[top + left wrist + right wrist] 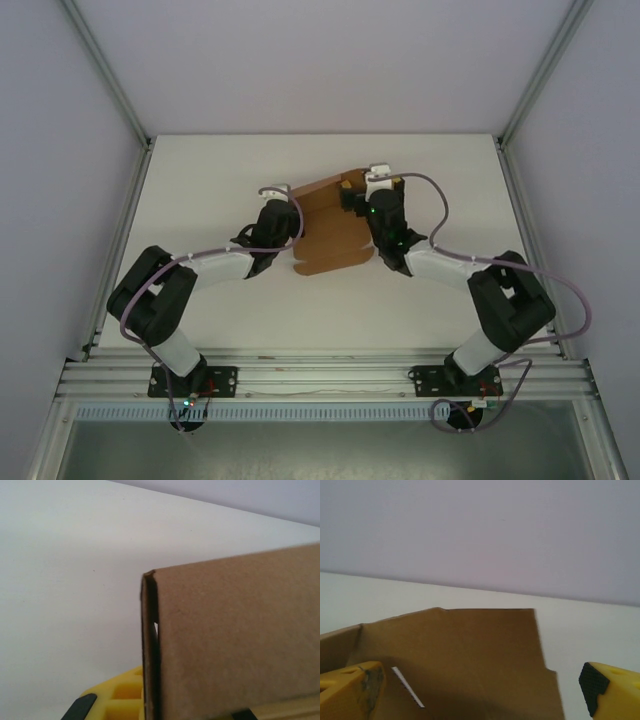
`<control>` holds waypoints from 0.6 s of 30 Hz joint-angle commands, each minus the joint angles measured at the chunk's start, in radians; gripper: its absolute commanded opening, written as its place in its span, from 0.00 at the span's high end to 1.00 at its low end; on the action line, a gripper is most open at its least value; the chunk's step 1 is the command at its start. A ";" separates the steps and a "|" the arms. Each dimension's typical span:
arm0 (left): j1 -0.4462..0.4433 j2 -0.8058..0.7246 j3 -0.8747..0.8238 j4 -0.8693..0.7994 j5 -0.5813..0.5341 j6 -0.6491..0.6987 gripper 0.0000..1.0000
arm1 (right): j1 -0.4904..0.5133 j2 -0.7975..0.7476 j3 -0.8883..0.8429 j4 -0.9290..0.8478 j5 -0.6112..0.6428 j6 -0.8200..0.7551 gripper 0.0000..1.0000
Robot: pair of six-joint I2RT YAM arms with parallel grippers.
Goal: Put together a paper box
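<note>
Table (200,180): white.
Paper box (330,232): brown, partly folded, at table centre, 1 side wall raised.
Left gripper (283,200): just left of table centre, clamped tight on that folded wall.
Right gripper (377,181): just right of table centre, 2 fingers (350,690) spread fully, astride a standing flap, gripping nothing.

Left wrist view crops the paper box (235,640) right and below.

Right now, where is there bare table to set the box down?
Free table: the strip between the paper box and the base rail, and both far corners behind the box. Crowded: mid-table, where the left fingers and the right fingers meet the cardboard.
</note>
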 commanded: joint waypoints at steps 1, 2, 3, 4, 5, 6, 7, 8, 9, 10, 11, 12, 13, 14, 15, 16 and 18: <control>-0.005 -0.041 0.011 -0.024 -0.045 -0.016 1.00 | -0.003 -0.121 -0.052 -0.111 0.082 0.084 0.00; -0.005 -0.042 0.015 -0.031 -0.050 -0.015 1.00 | -0.005 -0.146 -0.072 -0.149 0.075 0.094 0.00; -0.005 -0.043 0.019 -0.037 -0.052 -0.015 1.00 | -0.007 -0.167 -0.090 -0.186 0.089 0.113 0.00; -0.003 -0.044 0.024 -0.039 -0.050 -0.010 1.00 | -0.011 -0.185 -0.116 -0.212 0.113 0.144 0.00; -0.004 -0.043 0.028 -0.043 -0.046 -0.006 1.00 | -0.022 -0.194 -0.146 -0.217 0.111 0.161 0.00; -0.004 -0.043 0.034 -0.047 -0.046 -0.009 1.00 | -0.034 -0.201 -0.175 -0.217 0.104 0.176 0.00; -0.004 -0.042 0.038 -0.047 -0.042 -0.003 1.00 | -0.048 -0.210 -0.197 -0.231 0.088 0.196 0.00; -0.004 -0.041 0.041 -0.048 -0.040 0.003 1.00 | -0.060 -0.220 -0.207 -0.254 0.046 0.197 0.00; -0.004 -0.042 0.045 -0.055 -0.042 0.002 1.00 | -0.066 -0.230 -0.211 -0.281 0.002 0.192 0.00; -0.004 -0.039 0.052 -0.062 -0.042 0.004 1.00 | -0.069 -0.235 -0.214 -0.299 -0.019 0.187 0.00; -0.004 -0.039 0.058 -0.068 -0.038 0.004 1.00 | -0.071 -0.236 -0.213 -0.302 -0.025 0.181 0.00; -0.005 -0.039 0.060 -0.073 -0.030 0.004 1.00 | -0.071 -0.231 -0.213 -0.297 -0.019 0.178 0.00; -0.005 -0.038 0.063 -0.074 -0.022 0.002 1.00 | -0.074 -0.220 -0.207 -0.292 -0.002 0.178 0.00; -0.005 -0.039 0.061 -0.071 -0.017 -0.001 1.00 | -0.077 -0.210 -0.199 -0.292 0.013 0.179 0.00; -0.004 -0.042 0.059 -0.066 -0.013 -0.002 1.00 | -0.081 -0.197 -0.190 -0.288 0.036 0.180 0.00; -0.004 -0.043 0.053 -0.061 -0.010 -0.003 1.00 | -0.084 -0.182 -0.181 -0.279 0.054 0.186 0.00; -0.005 -0.046 0.048 -0.059 -0.011 -0.001 1.00 | -0.090 -0.162 -0.169 -0.247 0.051 0.190 0.00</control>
